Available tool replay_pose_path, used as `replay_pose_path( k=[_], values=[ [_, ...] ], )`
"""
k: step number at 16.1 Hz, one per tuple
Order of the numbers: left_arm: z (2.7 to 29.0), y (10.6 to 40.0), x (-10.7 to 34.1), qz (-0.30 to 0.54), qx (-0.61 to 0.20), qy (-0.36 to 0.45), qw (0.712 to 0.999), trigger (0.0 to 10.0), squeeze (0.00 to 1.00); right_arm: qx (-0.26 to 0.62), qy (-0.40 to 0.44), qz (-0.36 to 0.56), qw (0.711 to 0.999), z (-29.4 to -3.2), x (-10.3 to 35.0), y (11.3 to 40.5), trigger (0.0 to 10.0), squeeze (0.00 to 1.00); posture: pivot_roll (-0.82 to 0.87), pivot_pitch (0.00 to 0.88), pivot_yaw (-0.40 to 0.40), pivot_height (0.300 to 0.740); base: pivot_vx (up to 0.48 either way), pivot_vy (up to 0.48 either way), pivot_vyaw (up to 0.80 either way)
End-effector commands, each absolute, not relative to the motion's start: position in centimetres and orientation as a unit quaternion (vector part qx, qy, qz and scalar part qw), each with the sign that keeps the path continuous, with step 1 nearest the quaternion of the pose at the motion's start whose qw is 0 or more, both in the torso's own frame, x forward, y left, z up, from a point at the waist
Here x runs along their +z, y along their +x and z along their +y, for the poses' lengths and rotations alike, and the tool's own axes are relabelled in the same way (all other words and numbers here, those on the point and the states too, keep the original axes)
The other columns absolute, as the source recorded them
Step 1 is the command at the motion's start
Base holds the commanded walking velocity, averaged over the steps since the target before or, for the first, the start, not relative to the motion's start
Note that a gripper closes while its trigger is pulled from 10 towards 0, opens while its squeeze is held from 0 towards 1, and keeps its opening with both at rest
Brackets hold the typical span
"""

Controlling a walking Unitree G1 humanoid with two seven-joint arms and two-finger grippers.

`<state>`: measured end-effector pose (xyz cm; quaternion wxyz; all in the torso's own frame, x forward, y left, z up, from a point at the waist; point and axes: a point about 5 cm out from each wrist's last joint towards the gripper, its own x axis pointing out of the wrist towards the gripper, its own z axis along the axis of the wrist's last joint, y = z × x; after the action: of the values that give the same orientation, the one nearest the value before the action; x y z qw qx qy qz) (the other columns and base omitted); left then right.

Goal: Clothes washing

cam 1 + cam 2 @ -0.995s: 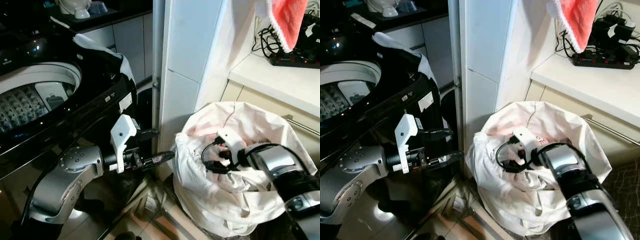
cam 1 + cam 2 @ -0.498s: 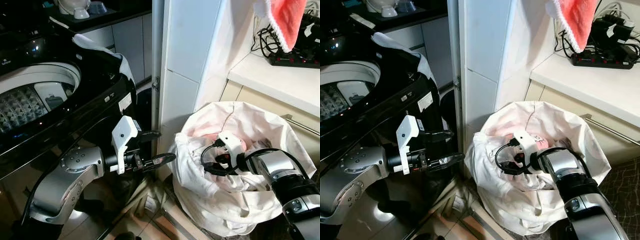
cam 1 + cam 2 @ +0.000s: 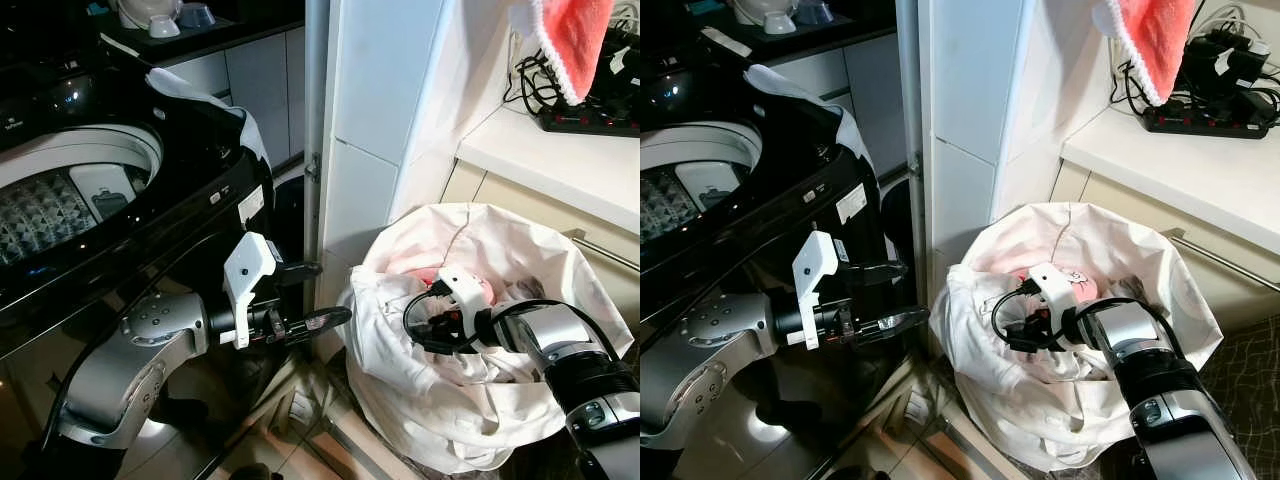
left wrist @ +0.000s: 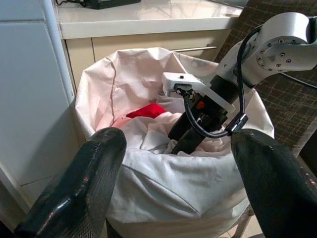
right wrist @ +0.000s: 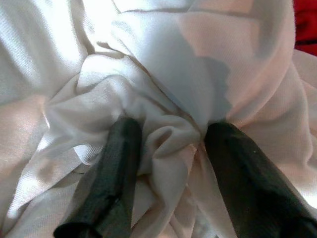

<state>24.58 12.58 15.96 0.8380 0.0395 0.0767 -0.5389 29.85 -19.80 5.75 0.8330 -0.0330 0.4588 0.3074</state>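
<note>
- A laundry basket (image 3: 590, 290), lined with a pale cloth bag, is seen on the floor beside the white tiled pillar (image 3: 380, 120), under the edge of a countertop (image 3: 560, 160).
- The basket is heaped with white garments (image 5: 163, 89), and a red garment (image 4: 146, 110) is seen deeper inside, near the basket's far wall.
- The right gripper (image 5: 168, 148) is reached down into the basket, with its two black fingers (image 5: 116, 168) pressed into the white laundry.
- A raised fold of the white cloth is bracketed between those fingers; they are spread to either side of it and are not yet closed on it.
- The left gripper (image 3: 315, 295) is held in the air just outside the basket's rim, on the side facing the washing machine (image 3: 110, 200), with nothing in it.
- Its fingers are spread wide, and the basket is framed between them in the left wrist view.
- The top-loading washing machine stands well to the left of the basket, with its drum (image 3: 50, 205) uncovered.
- A white cloth (image 3: 215, 100) is draped over the machine's corner nearest the pillar.
- A red-and-white towel (image 3: 570, 35) hangs above the countertop, over the basket's right side.
</note>
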Motion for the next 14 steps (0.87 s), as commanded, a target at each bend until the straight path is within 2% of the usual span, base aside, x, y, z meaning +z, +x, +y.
replay_pose_path(
  k=[1, 10, 14],
  values=[
    [12.2, 24.4, 16.4, 0.070, -0.550, 0.049, 0.831, 10.0, 0.00, 0.306, -0.022, 0.461, 0.833, -20.1, 5.5, 29.6, 0.0, 0.00, 0.01, 0.000, -0.001, 0.740, 0.000, 0.000, 0.00],
    [12.4, 24.6, 16.5, 0.070, -0.546, 0.051, 0.833, 10.0, 0.00, 0.303, -0.005, 0.446, 0.842, -20.3, 6.0, 29.8, 0.0, 0.00, 0.01, 0.000, -0.001, 0.740, 0.000, 0.000, 0.00],
    [12.7, 24.9, 16.4, 0.063, -0.525, 0.059, 0.847, 10.0, 0.00, 0.309, 0.095, 0.388, 0.863, -20.2, 7.9, 29.9, 0.0, 0.00, 0.02, 0.000, -0.008, 0.740, 0.000, 0.000, 0.00]
  ],
)
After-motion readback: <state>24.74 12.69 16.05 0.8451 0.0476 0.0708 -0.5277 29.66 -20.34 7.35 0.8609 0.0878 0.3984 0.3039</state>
